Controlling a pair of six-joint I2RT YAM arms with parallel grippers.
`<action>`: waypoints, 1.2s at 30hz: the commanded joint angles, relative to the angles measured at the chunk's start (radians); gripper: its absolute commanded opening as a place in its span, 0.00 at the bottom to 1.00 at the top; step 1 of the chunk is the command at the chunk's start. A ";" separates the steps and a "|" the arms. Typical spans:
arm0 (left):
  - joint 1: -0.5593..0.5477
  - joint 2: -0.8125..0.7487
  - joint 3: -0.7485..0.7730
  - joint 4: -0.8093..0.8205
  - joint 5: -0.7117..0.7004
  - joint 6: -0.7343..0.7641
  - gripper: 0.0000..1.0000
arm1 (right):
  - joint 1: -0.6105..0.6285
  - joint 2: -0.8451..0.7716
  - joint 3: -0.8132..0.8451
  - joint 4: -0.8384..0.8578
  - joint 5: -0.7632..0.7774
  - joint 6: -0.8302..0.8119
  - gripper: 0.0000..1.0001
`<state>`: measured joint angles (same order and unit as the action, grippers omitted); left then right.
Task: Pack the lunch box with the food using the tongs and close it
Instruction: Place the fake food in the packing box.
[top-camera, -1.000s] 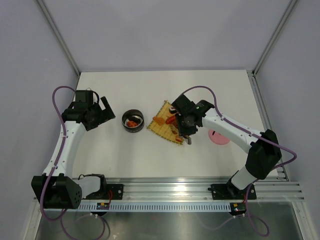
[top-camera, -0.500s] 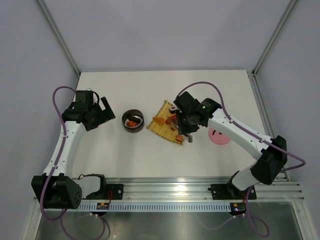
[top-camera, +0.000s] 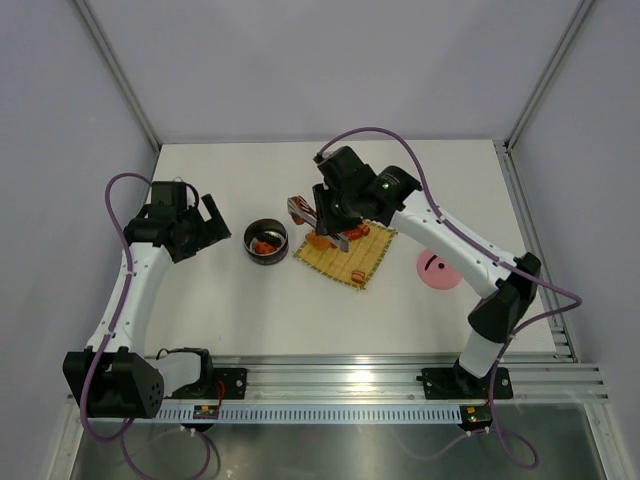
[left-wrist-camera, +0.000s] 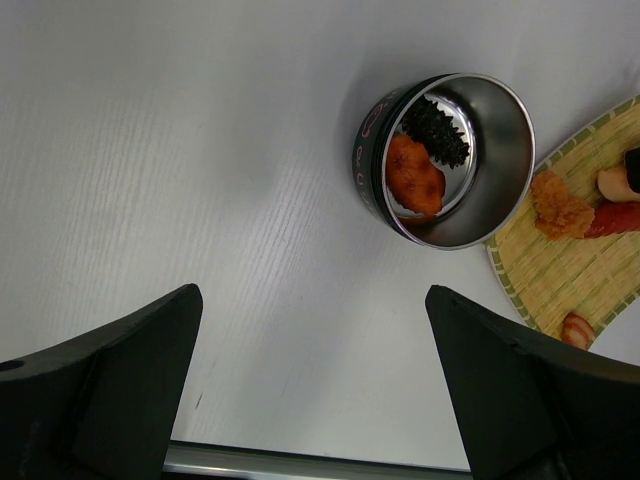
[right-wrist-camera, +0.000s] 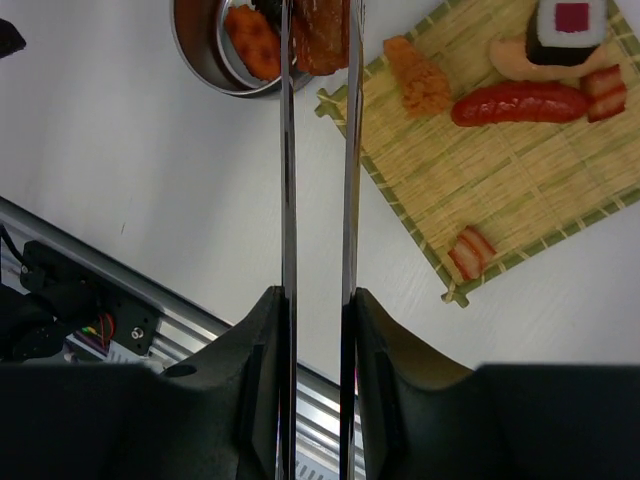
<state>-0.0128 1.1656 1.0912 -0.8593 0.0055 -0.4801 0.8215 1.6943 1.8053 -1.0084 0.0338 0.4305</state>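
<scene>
The tongs (right-wrist-camera: 288, 180) are clamped between the fingers of my right gripper (right-wrist-camera: 318, 300), which is shut on them. Their tips pinch a red-brown food piece (right-wrist-camera: 322, 35) in the air to the right of the lunch box (right-wrist-camera: 205, 62). The lunch box (left-wrist-camera: 470, 215) holds an orange piece (left-wrist-camera: 413, 175) and a dark piece (left-wrist-camera: 437, 128). More food lies on the bamboo mat (right-wrist-camera: 500, 180): an orange chunk (right-wrist-camera: 420, 78), a red sausage (right-wrist-camera: 520, 103), a sushi roll (right-wrist-camera: 570, 25). From above, the right gripper (top-camera: 335, 215) hovers over the back left part of the mat. My left gripper (top-camera: 205, 225) stands open and empty, left of the box.
The flat pink lid (top-camera: 438, 270) lies on the table right of the mat (top-camera: 345, 262). A striped red-and-white piece (right-wrist-camera: 472, 250) sits near the mat's front corner. The aluminium rail (top-camera: 330, 385) runs along the near edge.
My right arm has swung from the mat's front right corner to its left side, carrying the tongs with a piece toward the lunch box and uncovering the pink lid. The left arm has not moved.
</scene>
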 joint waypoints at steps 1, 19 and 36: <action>0.005 -0.030 0.007 0.022 0.007 0.000 0.99 | 0.031 0.112 0.133 0.040 -0.064 -0.055 0.24; 0.005 -0.034 0.006 0.017 -0.002 0.011 0.99 | 0.082 0.364 0.345 0.010 -0.121 -0.081 0.55; 0.005 -0.020 0.001 0.028 -0.001 0.009 0.99 | 0.045 0.130 0.179 0.004 0.164 -0.090 0.27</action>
<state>-0.0128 1.1473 1.0908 -0.8661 0.0044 -0.4793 0.8902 1.9545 2.0312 -1.0142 0.0967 0.3378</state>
